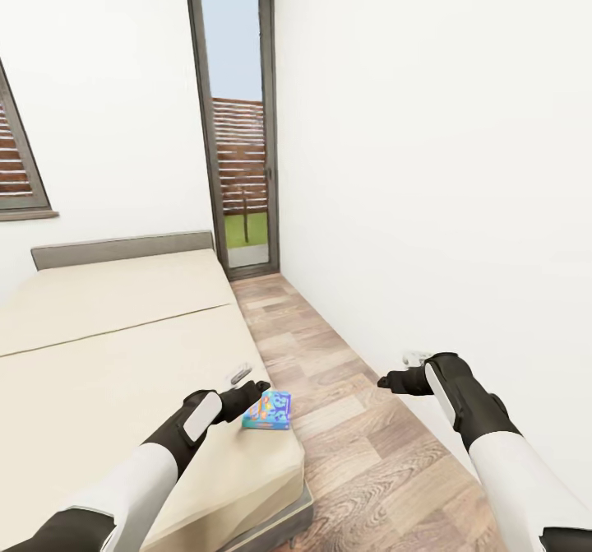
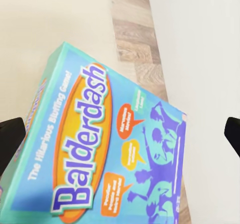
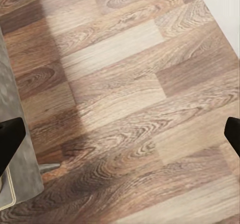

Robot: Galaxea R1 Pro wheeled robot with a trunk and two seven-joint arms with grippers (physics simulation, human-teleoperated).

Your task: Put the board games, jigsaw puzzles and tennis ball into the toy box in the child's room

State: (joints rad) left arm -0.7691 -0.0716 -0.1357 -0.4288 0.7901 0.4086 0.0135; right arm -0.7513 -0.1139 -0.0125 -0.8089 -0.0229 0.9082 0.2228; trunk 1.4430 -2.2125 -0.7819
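The board game [image 2: 110, 149] runs past the left wrist view's lower edge; only its tiniest print is unreadable.

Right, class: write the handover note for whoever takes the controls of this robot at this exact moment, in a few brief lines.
Left gripper: open, at the Balderdash board game, which lies on the bed at its near corner by the floor; the left wrist view shows the box between spread fingers, not yet gripped.
Right gripper: open and empty, over the wood floor beside the bed.
Done: nothing can be confirmed from these views.
Left: close on the Balderdash box, lift it and carry it to the toy box; then check the other toys.
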